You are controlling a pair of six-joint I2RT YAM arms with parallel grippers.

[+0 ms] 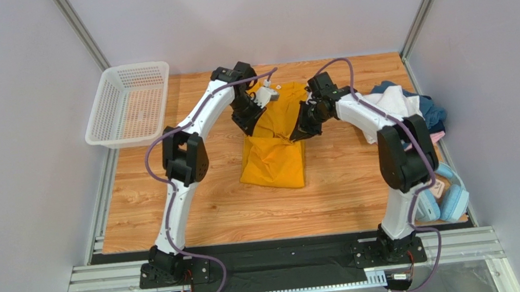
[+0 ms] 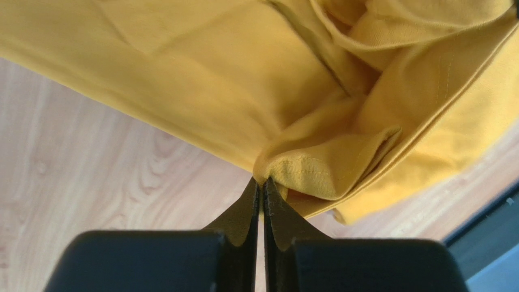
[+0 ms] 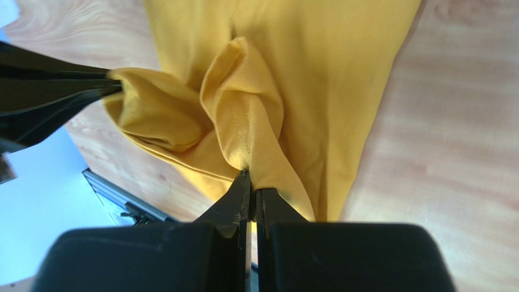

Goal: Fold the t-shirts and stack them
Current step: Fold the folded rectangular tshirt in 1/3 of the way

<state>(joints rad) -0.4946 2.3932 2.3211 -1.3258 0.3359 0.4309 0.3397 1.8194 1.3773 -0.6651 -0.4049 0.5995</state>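
The mustard-yellow t-shirt (image 1: pixel 275 144) lies in the middle of the table, its near part lifted. My left gripper (image 1: pixel 252 126) is shut on a hemmed edge of the shirt (image 2: pixel 317 170), seen in the left wrist view (image 2: pixel 262 182). My right gripper (image 1: pixel 297 133) is shut on another fold of the same shirt (image 3: pixel 256 109), seen in the right wrist view (image 3: pixel 250 176). The two grippers are close together above the wood. The left gripper's fingers (image 3: pixel 55 91) show at the left of the right wrist view. White, dark blue and pink shirts lie in a pile (image 1: pixel 413 108) at the right edge.
A white mesh basket (image 1: pixel 128 104) stands at the far left corner. Light-blue headphones (image 1: pixel 447 198) lie at the near right by the right arm's base. Grey walls close in the table on three sides.
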